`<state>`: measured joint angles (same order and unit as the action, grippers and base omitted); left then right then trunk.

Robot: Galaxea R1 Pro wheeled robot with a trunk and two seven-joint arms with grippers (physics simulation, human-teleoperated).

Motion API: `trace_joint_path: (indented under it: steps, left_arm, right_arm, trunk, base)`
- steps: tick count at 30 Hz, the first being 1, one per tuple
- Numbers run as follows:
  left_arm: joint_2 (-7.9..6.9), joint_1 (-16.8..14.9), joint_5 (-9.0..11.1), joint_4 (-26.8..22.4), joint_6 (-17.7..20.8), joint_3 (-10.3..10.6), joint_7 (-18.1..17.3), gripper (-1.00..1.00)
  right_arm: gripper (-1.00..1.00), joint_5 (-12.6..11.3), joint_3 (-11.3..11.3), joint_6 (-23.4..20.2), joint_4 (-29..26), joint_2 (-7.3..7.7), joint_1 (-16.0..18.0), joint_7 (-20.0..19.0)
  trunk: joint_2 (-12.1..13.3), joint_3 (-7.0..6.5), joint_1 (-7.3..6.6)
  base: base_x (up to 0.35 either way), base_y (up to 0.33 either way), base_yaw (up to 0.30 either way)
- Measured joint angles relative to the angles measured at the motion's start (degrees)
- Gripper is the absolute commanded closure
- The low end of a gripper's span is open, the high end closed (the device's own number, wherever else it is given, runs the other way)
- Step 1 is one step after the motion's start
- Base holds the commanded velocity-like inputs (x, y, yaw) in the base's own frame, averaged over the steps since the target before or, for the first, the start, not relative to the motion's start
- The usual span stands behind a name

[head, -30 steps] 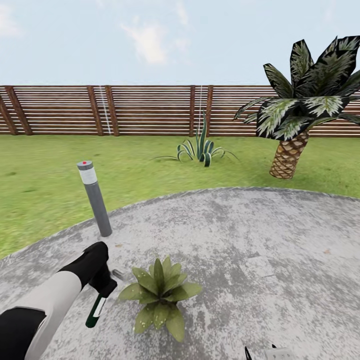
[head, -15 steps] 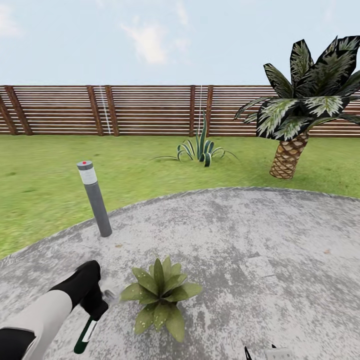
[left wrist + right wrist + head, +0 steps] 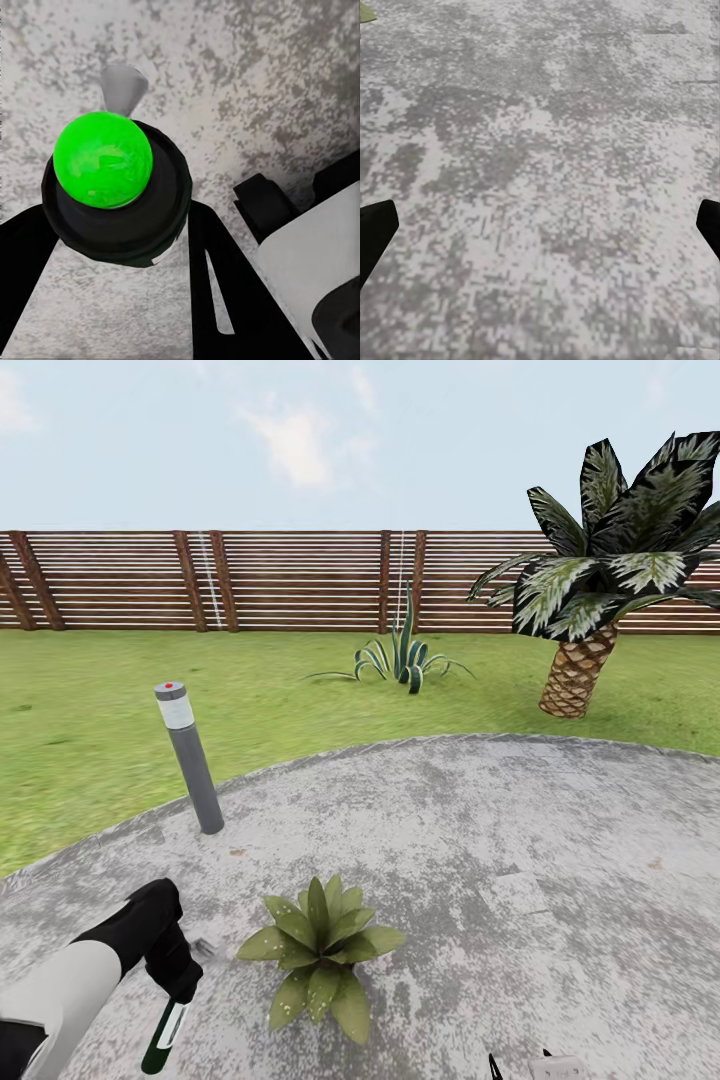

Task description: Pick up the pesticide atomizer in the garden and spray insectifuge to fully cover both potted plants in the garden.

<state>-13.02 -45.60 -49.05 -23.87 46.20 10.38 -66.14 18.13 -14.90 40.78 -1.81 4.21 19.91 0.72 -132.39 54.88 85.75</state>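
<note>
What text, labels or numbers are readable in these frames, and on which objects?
No readable text anywhere.
Pesticide atomizer, held in the left claw: white label, no legible print at this resolution.
Bollard lamp: red dot on its cap and a pale band below, no characters.
Fence, patio, potted plant: no markings.

Bare patio (image 3: 520,840) is lying open to the right of and beyond the potted plant (image 3: 320,955), while the left gripper (image 3: 180,985), holding the atomizer (image 3: 163,1038), is hanging just left of its leaves, the bollard lamp (image 3: 190,758) standing behind.
</note>
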Motion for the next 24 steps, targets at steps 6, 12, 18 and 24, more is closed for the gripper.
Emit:
trace_joint_path:
  steps: [6,12,18,24]
  left_arm:
    - [-0.55,0.5,-0.4,0.8,0.0,0.4,0.3,1.0]
    - [-0.95,0.9,-0.4,0.7,0.1,0.2,1.0,1.0]
    - [-0.81,0.1,-0.4,0.2,0.9,0.1,1.2,1.0]
    - [-0.16,-1.1,-2.1,-0.3,2.6,0.3,1.4,1.0]
  right_arm:
    - [-1.0,0.0,0.0,0.0,0.1,0.0,0.0,0.0]
    - [-1.0,0.0,0.0,0.0,0.1,0.0,0.0,-0.1]
    - [-1.0,0.0,0.0,0.0,0.1,0.0,0.0,-0.1]
    - [-1.0,0.0,0.0,0.0,0.0,0.08,0.0,-0.1]
  trunk:
    - [0.0,0.0,0.0]
    - [0.0,0.0,0.0]
    - [0.0,0.0,0.0]
    - [0.0,0.0,0.0]
  base:
    - [0.0,0.0,0.0]
    - [0.0,0.0,0.0]
    - [0.0,0.0,0.0]
    - [0.0,0.0,0.0]
